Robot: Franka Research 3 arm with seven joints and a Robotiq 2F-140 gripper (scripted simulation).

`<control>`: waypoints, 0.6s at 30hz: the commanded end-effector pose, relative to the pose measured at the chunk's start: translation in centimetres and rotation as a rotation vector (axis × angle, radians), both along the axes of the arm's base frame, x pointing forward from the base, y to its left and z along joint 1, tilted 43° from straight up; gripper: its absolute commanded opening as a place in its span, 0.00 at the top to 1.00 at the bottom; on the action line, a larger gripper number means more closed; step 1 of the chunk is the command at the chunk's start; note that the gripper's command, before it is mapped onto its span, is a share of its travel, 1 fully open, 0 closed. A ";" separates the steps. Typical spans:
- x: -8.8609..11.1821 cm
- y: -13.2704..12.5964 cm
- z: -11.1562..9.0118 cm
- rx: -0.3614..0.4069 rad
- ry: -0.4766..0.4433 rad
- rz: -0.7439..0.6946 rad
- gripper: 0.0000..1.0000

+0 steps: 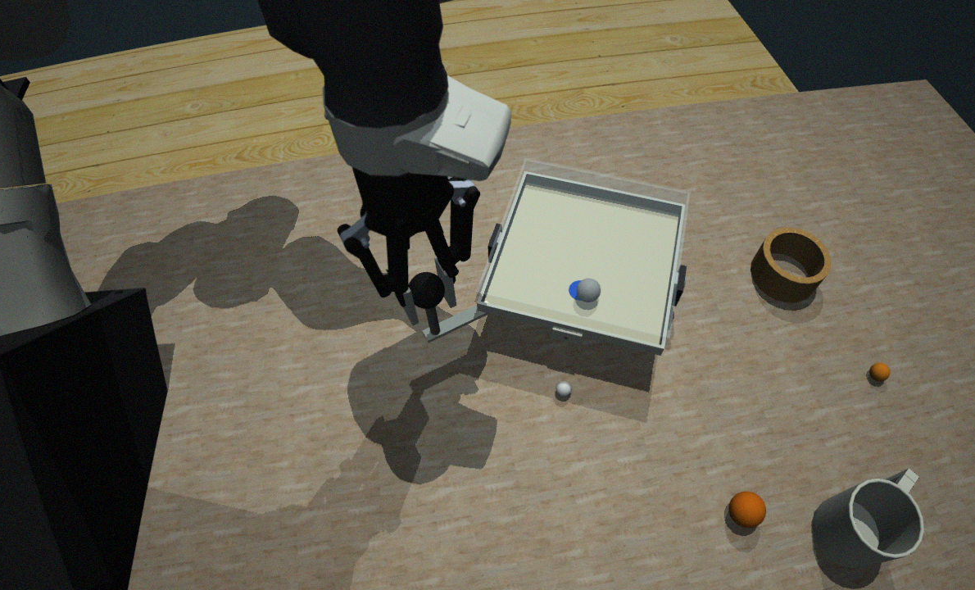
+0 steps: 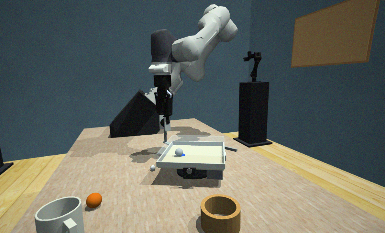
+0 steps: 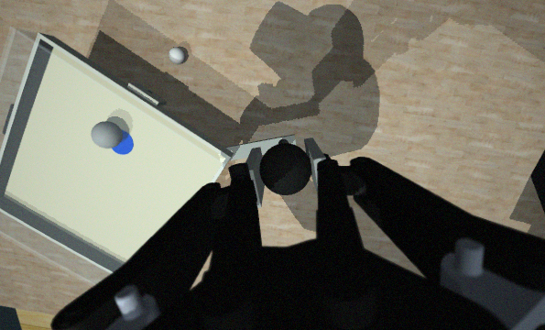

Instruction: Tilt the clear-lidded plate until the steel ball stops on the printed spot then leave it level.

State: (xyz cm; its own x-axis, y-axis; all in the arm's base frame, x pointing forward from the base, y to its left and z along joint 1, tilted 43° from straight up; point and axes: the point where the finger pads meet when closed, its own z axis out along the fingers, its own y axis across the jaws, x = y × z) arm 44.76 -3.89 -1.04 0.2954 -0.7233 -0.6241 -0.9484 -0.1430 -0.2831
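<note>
Counting stuff first: one clear-lidded plate [image 1: 520,252], one steel ball [image 1: 587,289] inside it, one blue printed spot [image 1: 572,289], one small white ball [image 1: 564,390] loose on the bench [image 1: 270,410], two orange balls (a big one [image 1: 746,508] and a little one [image 1: 878,372]), one grey mug [image 1: 872,522] standing upright, and one wooden ring [image 1: 790,265].

The steel ball sits on the spot, covering most of it, with just a sliver of blue poking out at its 9 o'clock in the top view. The small white ball lies at the plate's 6 o'clock, close to the front wall but not touching it. The ring is at 3 o'clock of the plate, well apart, and the mug and orange balls are out toward 4 and 5 o'clock.

The gripper [image 1: 428,292] is clamped on the black knob [image 3: 284,169] of the lever at the plate's near-left corner, fingers pressed on both sides.

No labels or writing I can read anywhere.

The bench has a pale woodgrain top, the floor is yellow planks, the walls are dark blue, and there's a tan board [image 2: 333,36] on the wall plus a black pedestal [image 2: 253,113].
</note>
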 end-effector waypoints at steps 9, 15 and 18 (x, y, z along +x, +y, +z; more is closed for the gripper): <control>0.1 -0.1 0.2 0.002 -0.001 0.004 1.00; 0.1 -0.1 0.3 0.002 -0.001 0.004 1.00; 0.1 -0.1 0.3 0.002 -0.001 0.004 1.00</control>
